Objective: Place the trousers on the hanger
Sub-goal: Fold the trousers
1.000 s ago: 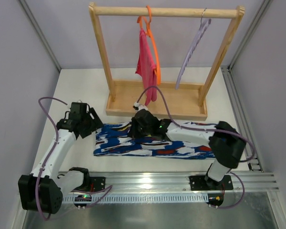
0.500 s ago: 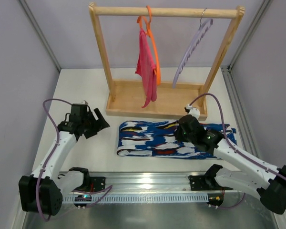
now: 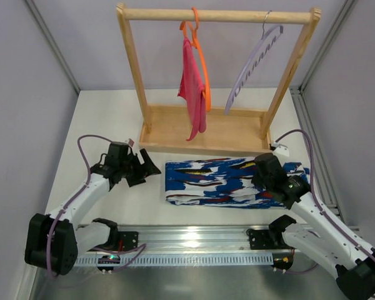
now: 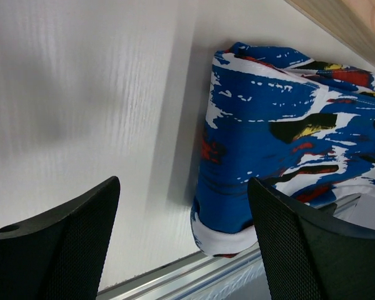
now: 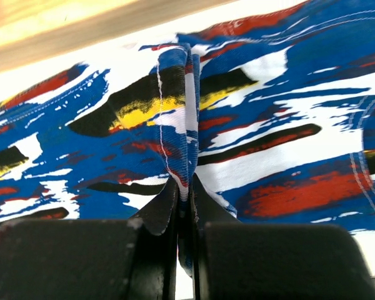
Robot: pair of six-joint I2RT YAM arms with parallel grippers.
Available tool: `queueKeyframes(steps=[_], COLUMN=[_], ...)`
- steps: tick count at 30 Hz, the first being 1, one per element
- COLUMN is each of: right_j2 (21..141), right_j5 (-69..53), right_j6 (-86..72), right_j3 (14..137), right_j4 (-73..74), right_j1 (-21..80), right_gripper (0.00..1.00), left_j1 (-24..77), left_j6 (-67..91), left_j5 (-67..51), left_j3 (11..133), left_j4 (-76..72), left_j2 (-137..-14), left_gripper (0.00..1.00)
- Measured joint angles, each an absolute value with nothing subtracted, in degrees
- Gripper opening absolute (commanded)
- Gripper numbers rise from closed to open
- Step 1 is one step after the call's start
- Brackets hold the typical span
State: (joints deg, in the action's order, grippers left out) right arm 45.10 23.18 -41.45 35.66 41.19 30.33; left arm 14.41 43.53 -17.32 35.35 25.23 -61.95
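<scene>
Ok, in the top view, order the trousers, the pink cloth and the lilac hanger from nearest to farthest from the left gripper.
From the left gripper:
1. Trousers: lying flat, just to its right.
2. Pink cloth: hanging mid-way along the rack, further back.
3. Lilac hanger: at the rack's right end, farthest.

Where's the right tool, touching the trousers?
Touching. The right wrist view shows the right tool shut on a pinched fold of the trousers.
</scene>
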Motion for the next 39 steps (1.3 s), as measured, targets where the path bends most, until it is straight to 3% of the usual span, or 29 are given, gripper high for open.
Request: queueKeyframes(steps=[22,34,39], right_j2=[40.9,37.1,36.9], right_j5=[29.6,29.4,26.9], right_j6=[-42.7,-44.0,-42.5], right_j3=[36.2,36.2,35.4], right_j4=[44.9,45.5,43.4], right_j1=[16.2,8.3,8.1], right_gripper=[0.04,0.04,0.04], left_j1=[24.3,29.6,30.6], left_j6=[50.3,52.2,53.7], left_j5=[-22.3,-20.8,-20.9], left_j3=[33.1,33.5,33.5], left_j4=[5.9,2.8,-0.6], left_j2=[-73.2,-79.6,-82.5], left_gripper=[0.84,0.85,0.78])
